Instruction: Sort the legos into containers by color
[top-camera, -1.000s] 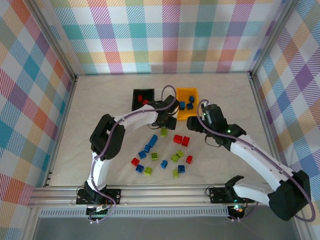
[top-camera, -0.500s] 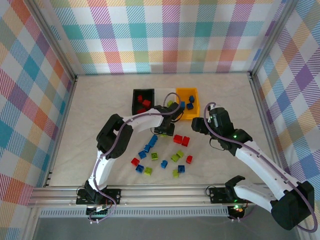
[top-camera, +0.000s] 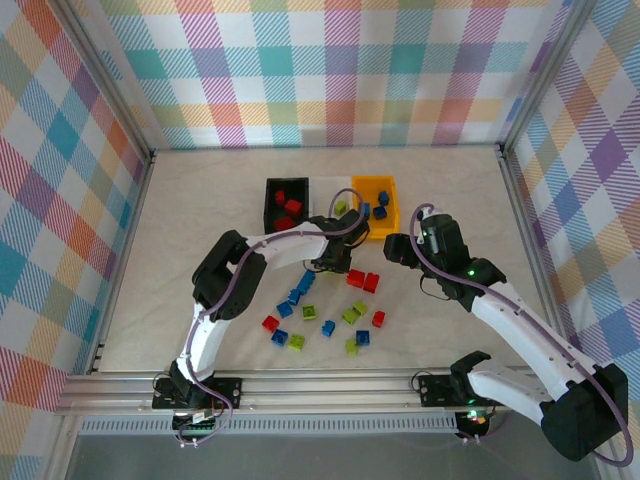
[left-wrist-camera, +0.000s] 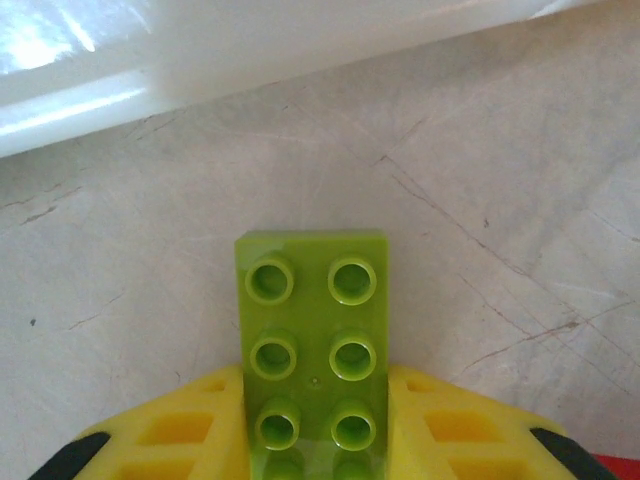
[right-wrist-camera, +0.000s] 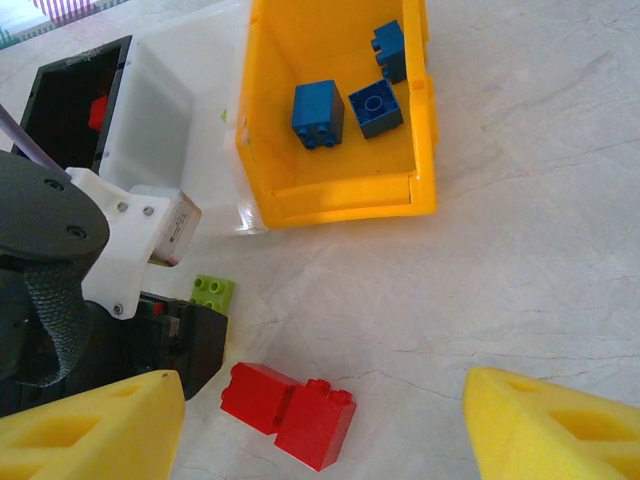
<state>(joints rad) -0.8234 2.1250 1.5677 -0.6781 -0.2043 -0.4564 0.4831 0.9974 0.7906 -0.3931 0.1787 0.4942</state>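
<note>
Grasp step: left tool (left-wrist-camera: 312, 405) pinches a yellow-green lego (left-wrist-camera: 312, 320) lying on the bench (left-wrist-camera: 520, 200), near the white bin (left-wrist-camera: 90, 60). Right tool (right-wrist-camera: 320, 400) is spread. Next, probably: lift, clear the bin's rim, release.

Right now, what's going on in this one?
Two arms are sorting bricks by colour. The left gripper has its jaws against both sides of a yellow-green brick on the table, just in front of the white bin. The right gripper hovers with jaws open over bare table, to the right of two red bricks near the orange bin, which holds blue bricks. The black bin holds red pieces, and loose bricks lie scattered on the table.
</note>
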